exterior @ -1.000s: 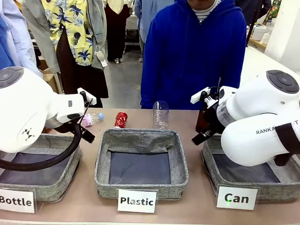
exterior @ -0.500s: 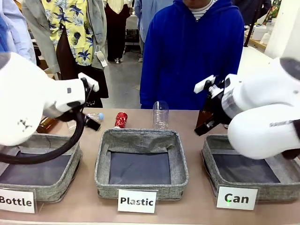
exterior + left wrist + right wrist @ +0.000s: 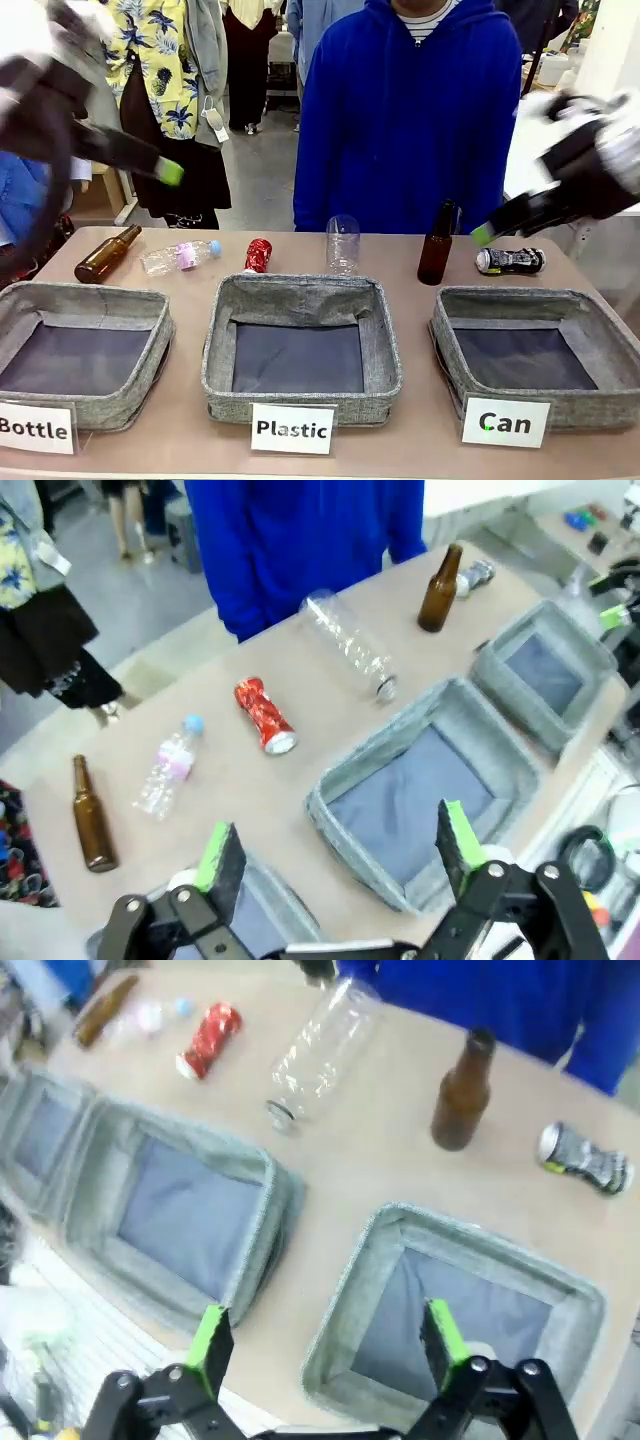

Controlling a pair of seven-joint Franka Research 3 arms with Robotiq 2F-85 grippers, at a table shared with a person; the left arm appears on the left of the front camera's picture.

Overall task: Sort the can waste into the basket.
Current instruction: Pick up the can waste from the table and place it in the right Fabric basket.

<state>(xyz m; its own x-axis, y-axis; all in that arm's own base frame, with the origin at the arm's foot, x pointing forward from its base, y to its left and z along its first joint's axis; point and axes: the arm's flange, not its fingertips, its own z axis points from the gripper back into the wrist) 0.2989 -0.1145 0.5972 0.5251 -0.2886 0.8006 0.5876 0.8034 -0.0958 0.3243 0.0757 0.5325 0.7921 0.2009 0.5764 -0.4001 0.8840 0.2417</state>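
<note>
Crushed silver can [image 3: 510, 261] lies on desk's [image 3: 400, 262] far edge, right end. Twisted shiny red can [image 3: 258, 255] sits left of middle. Grey woven rectangular basket [image 3: 447, 345] at near right corner, dark lining bare. Both arms' jaws spread.

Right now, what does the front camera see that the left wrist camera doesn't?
Front view: the white labels, such as the Can label on its basket. Left wrist view: the left gripper up close, jaws wide apart. Both: the red can, the silver can and the upright brown bottle.
</note>
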